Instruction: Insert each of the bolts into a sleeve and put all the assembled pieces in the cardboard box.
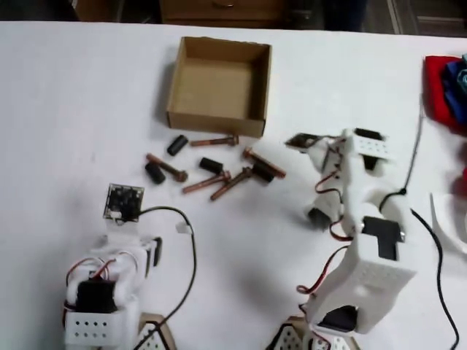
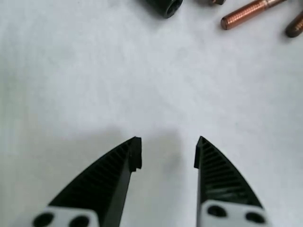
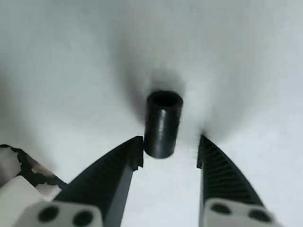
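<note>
Several copper bolts (image 1: pixel 206 182) and black sleeves (image 1: pixel 177 144) lie scattered on the white table, just in front of the open cardboard box (image 1: pixel 175 84). In the right wrist view my right gripper (image 3: pixel 170 151) is open. One black sleeve (image 3: pixel 163 124) has its near end between the fingertips, close against one finger (image 3: pixel 128 158). My left gripper (image 2: pixel 167 152) is open over bare table and holds nothing. Beyond it lie a sleeve (image 2: pixel 163 5) and two bolts (image 2: pixel 248 12). The left arm (image 1: pixel 109 270) sits at the near left and the right arm (image 1: pixel 361 219) at the near right.
Red and blue cloth (image 1: pixel 445 84) lies at the table's far right edge, with a white curved object (image 1: pixel 449 226) nearer. Black cables (image 1: pixel 438 255) trail beside the right arm and another cable (image 1: pixel 193 248) loops by the left arm.
</note>
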